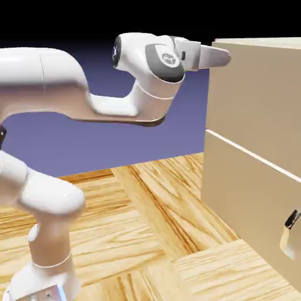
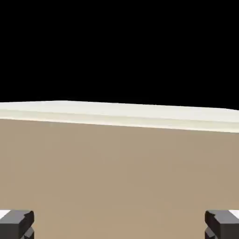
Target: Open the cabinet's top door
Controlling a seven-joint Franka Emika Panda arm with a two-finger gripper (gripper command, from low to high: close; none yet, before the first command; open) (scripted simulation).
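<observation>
Wood-look flooring (image 1: 141, 229) ran under everything, with a plain blue-violet backdrop behind and black above it. I had the Panda arm (image 1: 59, 82) stretched out high toward the exterior view's right, where the big beige cabinet (image 1: 235, 194) stood, and its top door (image 1: 258, 100) looked closed to me, sitting above the light seam (image 1: 253, 154). Gripper (image 2: 119, 228) was wide apart with nothing between the tips in the hand view, just a flat beige panel ahead and the cabinet's pale top edge (image 2: 119, 119) running nearly straight across. So what mattered, tbh, was height: the fingers were up by the upper part of that door, close to its edge on the backdrop side, and most of the panel lay below them. Couldn't tell from either camera if they were touching. The top door's handle wasn't showing anywhere, only the lower handle (image 1: 289, 229) down on the other panel, which wasn't the one I wanted. My guess was still the approach stage, and the next move needed to find the right handle first. Pushing straight in risked just bumping the flat front.
</observation>
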